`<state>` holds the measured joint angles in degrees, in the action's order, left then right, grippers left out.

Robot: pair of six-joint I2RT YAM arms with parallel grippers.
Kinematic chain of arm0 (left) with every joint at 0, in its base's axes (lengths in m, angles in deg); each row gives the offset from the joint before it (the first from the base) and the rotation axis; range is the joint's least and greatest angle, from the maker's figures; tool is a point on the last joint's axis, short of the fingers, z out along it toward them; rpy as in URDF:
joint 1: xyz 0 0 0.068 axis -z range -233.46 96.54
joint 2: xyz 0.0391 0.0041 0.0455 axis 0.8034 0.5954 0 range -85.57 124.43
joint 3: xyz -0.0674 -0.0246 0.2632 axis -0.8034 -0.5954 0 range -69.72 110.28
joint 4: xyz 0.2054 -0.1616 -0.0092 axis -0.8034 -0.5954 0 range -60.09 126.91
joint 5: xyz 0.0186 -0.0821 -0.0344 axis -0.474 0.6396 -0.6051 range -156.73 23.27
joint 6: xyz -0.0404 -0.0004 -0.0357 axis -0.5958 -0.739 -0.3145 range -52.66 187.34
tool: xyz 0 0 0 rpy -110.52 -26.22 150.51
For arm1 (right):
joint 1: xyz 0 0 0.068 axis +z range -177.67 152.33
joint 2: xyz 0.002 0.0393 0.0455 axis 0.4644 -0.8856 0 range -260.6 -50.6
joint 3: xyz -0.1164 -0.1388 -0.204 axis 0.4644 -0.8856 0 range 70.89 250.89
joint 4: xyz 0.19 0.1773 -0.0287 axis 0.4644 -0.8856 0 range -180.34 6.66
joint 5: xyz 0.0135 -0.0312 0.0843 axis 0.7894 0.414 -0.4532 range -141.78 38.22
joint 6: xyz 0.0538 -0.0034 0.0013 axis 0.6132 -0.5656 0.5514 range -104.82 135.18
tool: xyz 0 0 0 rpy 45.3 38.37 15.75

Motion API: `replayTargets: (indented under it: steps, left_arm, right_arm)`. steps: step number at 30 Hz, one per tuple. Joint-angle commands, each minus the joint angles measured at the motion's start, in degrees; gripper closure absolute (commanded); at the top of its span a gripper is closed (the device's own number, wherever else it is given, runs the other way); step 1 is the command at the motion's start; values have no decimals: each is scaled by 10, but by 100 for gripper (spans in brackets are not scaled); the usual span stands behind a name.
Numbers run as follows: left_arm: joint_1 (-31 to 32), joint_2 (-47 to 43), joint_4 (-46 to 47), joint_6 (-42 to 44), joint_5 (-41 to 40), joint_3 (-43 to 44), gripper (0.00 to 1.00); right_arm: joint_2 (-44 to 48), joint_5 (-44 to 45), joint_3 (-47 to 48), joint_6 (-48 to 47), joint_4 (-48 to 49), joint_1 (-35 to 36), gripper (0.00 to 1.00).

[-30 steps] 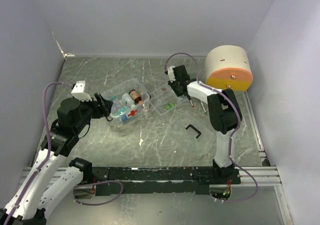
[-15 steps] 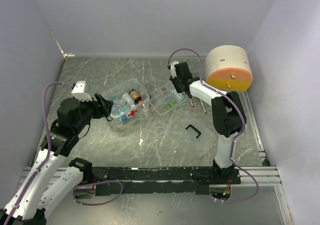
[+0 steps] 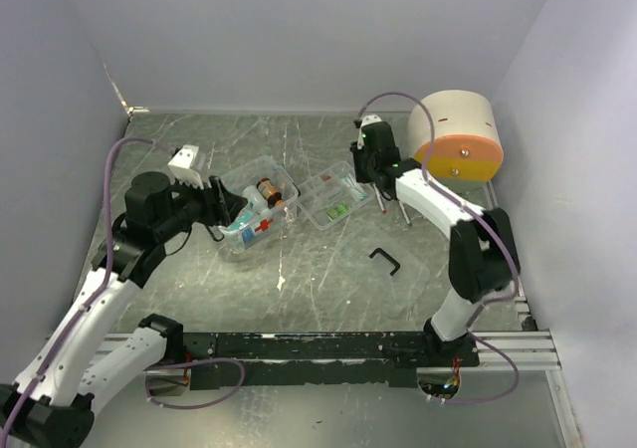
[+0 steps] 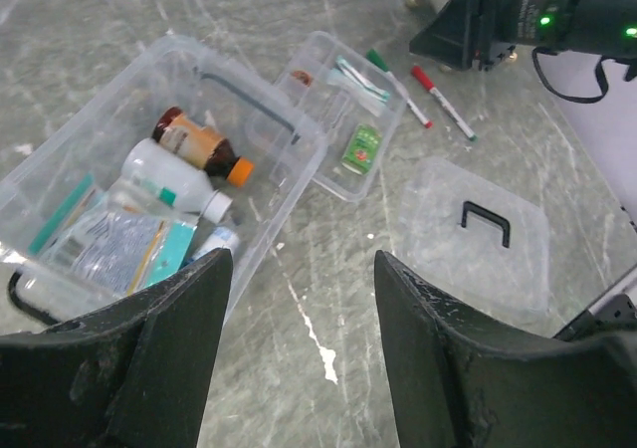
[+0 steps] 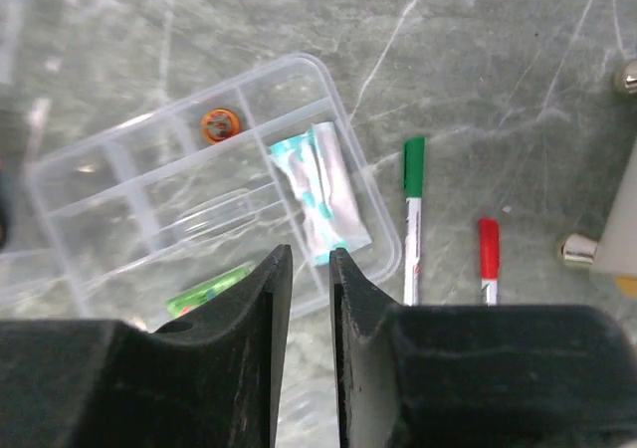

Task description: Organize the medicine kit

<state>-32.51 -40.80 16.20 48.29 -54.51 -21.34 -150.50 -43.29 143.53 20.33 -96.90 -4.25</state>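
A clear box (image 3: 254,204) holds a brown bottle (image 4: 194,144), a white bottle (image 4: 174,174) and teal packets (image 4: 119,249). To its right lies a clear divider tray (image 3: 333,199) with a teal-striped packet (image 5: 323,194), an orange round piece (image 5: 217,123) and a green sachet (image 5: 209,291). My left gripper (image 3: 231,207) hangs open and empty at the box's left side. My right gripper (image 3: 366,169) is over the tray's far right edge, jaws nearly together with a narrow gap and nothing between them. A green pen (image 5: 413,219) and a red pen (image 5: 488,259) lie right of the tray.
The box's clear lid with a black handle (image 3: 385,261) lies flat in front of the tray. A large round beige and orange object (image 3: 455,134) stands at the back right. Walls close in the left, back and right sides.
My left gripper has moved right, closer over the box. My right gripper has moved up, higher above the tray.
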Motion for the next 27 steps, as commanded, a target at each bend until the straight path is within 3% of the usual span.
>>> replayTargets:
  steps: [1,9,14,19,22,27]
  left_arm:
    - [21,51,65,7,75,45,31]
    - [141,226,62,20,-11,157,27]
    - [193,375,40,45,-33,263,24]
    - [221,520,0,91,-61,390,35]
    - [225,602,-29,104,-110,463,47]
    - [229,720,-70,134,-113,545,43]
  right_arm:
    - [97,-28,-59,110,7,-2,76]
    - [265,-48,-204,180,30,5,70]
    - [336,-1,-256,254,22,5,68]
    - [396,17,-314,319,21,5,68]
    - [418,4,-335,312,28,5,67]
    - [423,-1,-328,277,7,5,66]
